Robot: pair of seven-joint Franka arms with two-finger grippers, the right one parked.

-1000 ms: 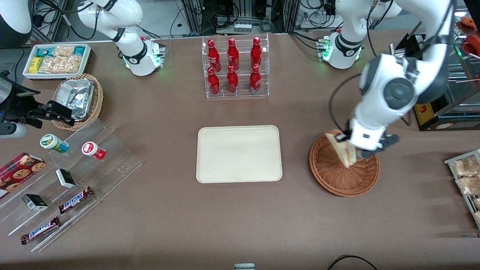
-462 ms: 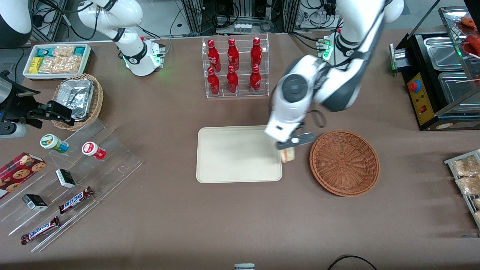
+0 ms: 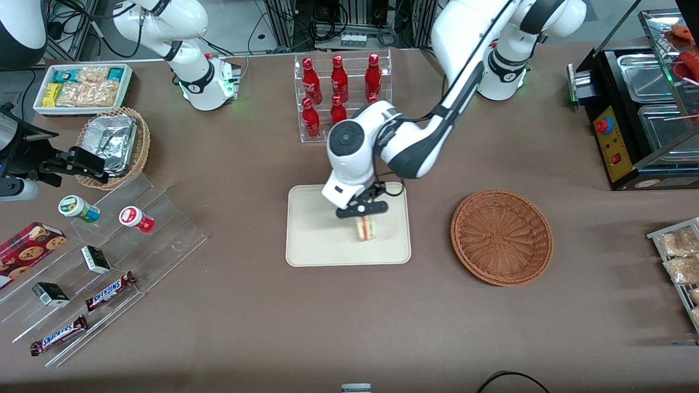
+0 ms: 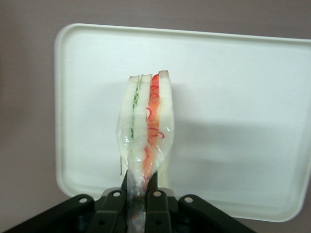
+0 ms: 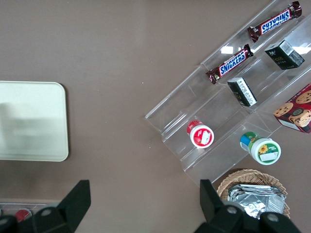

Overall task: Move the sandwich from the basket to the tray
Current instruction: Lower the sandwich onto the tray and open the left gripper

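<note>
My left gripper (image 3: pixel 362 210) is shut on the sandwich (image 3: pixel 366 228) and holds it over the cream-white tray (image 3: pixel 311 240). In the left wrist view the sandwich (image 4: pixel 146 131), a wrapped white wedge with green and red-orange filling, hangs from the gripper (image 4: pixel 142 194) by its clear wrap, above the tray (image 4: pixel 243 107). I cannot tell whether it touches the tray. The reddish-brown wicker basket (image 3: pixel 501 237) lies empty beside the tray, toward the working arm's end of the table.
A clear rack of red bottles (image 3: pixel 341 98) stands farther from the front camera than the tray. Toward the parked arm's end are a clear stepped display with snacks (image 3: pixel 104 262), a tan basket with foil packets (image 3: pixel 114 144) and a white snack bin (image 3: pixel 82 87).
My gripper carried the sandwich out of the basket, sideways toward the parked arm's end, past the tray's edge to above the tray. The basket is now empty.
</note>
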